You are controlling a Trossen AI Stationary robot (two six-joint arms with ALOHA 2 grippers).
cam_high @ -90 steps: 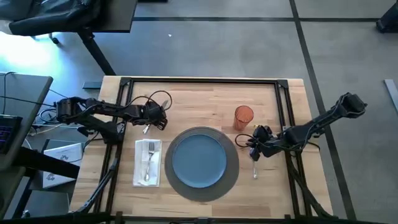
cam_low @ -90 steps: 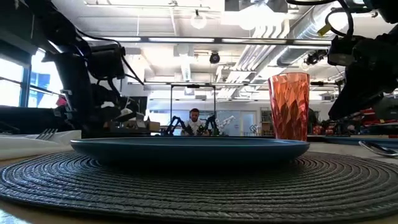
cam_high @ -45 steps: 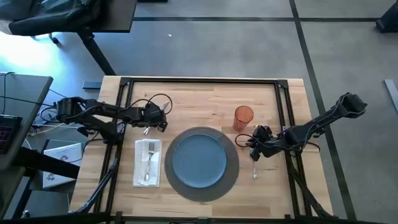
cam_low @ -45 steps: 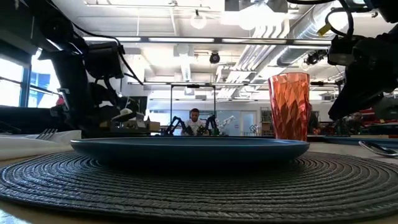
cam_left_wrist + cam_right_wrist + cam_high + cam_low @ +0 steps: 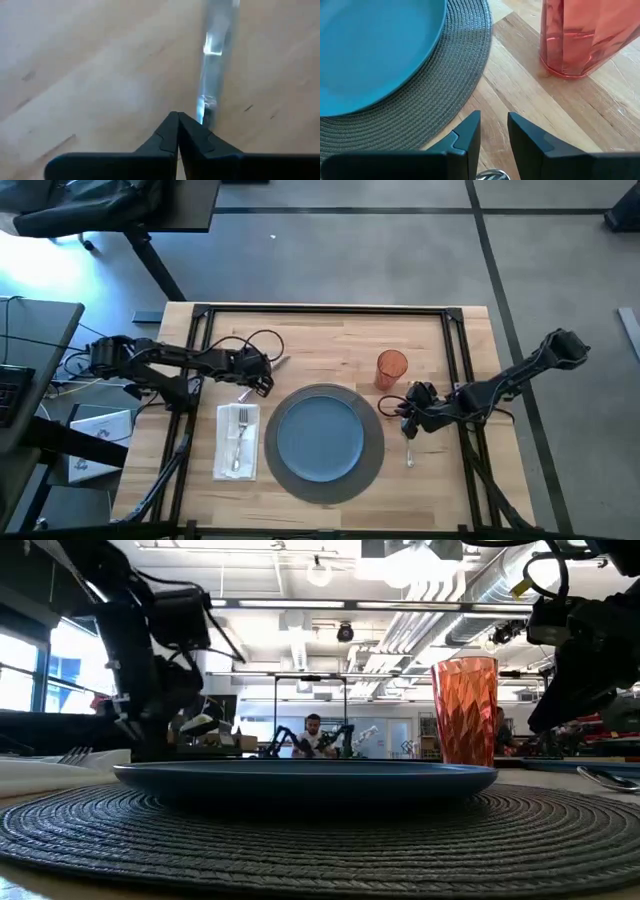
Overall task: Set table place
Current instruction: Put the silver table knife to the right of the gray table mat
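Observation:
A blue plate point(image 5: 320, 435) sits on the round dark grey placemat point(image 5: 372, 465). Left of it, a fork lies on a white napkin point(image 5: 238, 442). An orange cup point(image 5: 392, 368) stands to the far right of the plate. My left gripper point(image 5: 263, 377) is over the bare wood to the far left of the plate, shut on a silver knife point(image 5: 216, 47). My right gripper point(image 5: 410, 423) hovers open beside the placemat's right edge. A spoon point(image 5: 410, 456) lies on the table just under and nearer than it. My left gripper has the knife at its fingertips, and the shut fingers point(image 5: 170, 131) cover the place of contact. The knife's near end sticks out on the gripper's near-left side. The rest runs straight away from the fingers above the wood, toward the table's far right in the high view.
Black frame rails point(image 5: 330, 310) run along the table's far edge and down both sides. A cable loop point(image 5: 262, 340) arches over my left wrist. Bare wood lies between the cup and my left gripper. A grey desk point(image 5: 40, 360) stands off the table's left side.
My left gripper has moved a little toward the table's right edge, nearer the plate, and has turned. The knife's far end now sticks out on its far-right side. My right arm has kept still.

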